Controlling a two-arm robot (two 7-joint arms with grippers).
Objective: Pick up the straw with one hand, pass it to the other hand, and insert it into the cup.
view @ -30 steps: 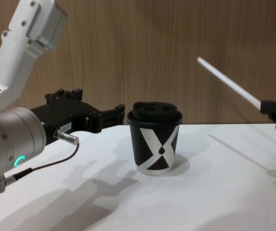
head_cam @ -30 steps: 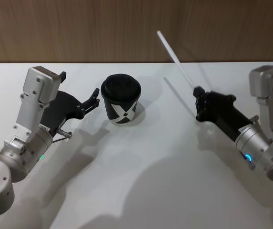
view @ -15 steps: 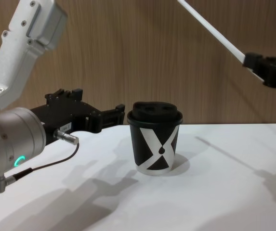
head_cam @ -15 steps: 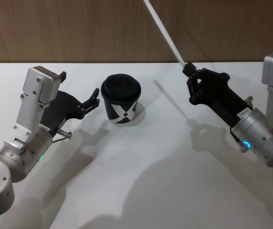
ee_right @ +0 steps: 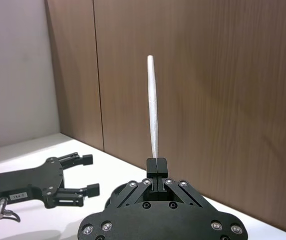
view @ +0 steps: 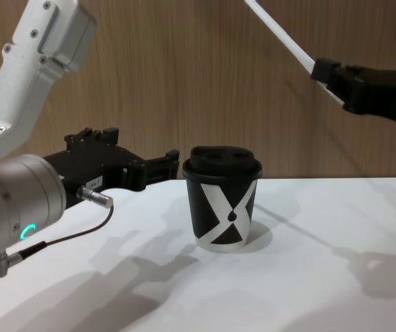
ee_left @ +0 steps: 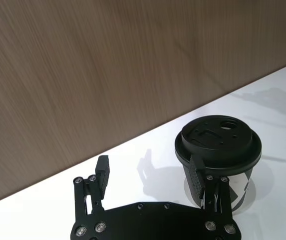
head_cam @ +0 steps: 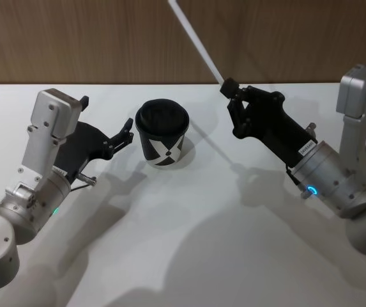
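Straw (head_cam: 195, 39) is pinched at its lower end between the jaws of the right gripper (head_cam: 228, 85), which are pressed together on it. It is held in the air above the counter (head_cam: 202, 243), slanting up and to the left in front of the wooden wall (head_cam: 297, 38) (its top end runs past the upper edge of the head view). The right gripper is to the right of the cup (head_cam: 162, 137), higher than its lid and apart from it. The cup stands upright on the counter, lid on. The left gripper (head_cam: 106, 116) hovers low just left of the cup, jaws spread apart and holding nothing. One of its fingertips is close beside the cup's rim; I cannot tell whether it touches.
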